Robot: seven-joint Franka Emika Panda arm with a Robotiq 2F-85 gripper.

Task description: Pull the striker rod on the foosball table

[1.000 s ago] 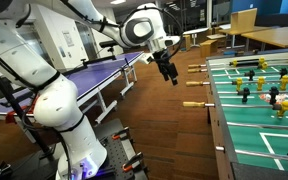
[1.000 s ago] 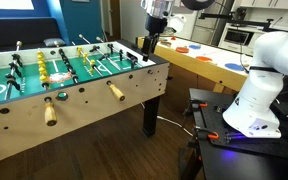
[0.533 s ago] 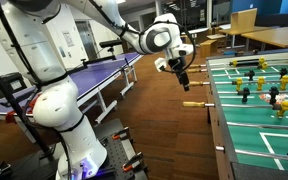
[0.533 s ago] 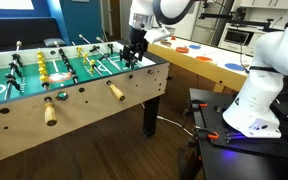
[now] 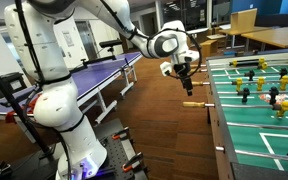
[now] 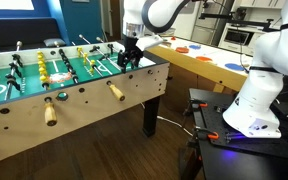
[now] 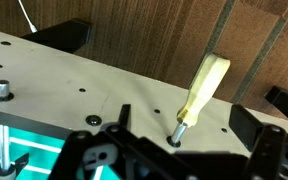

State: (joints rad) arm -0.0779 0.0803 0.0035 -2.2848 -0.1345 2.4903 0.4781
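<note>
The foosball table has a green field with yellow and black players, and it also shows in an exterior view. Pale wooden rod handles stick out of its side wall. My gripper hangs at that side wall near the far handles, as also seen in an exterior view. In the wrist view one striker rod handle runs up from its hole in the wall. My gripper is open, with its dark fingers above the handle. It is not clamped on the handle.
More handles stick out along the same wall. A blue table stands behind the arm. A long table with coloured discs is beside the robot base. The floor is wood.
The gripper has moved from open air beside the table in to its side wall and lower, and now hangs above one rod handle. The jaws stay open.
</note>
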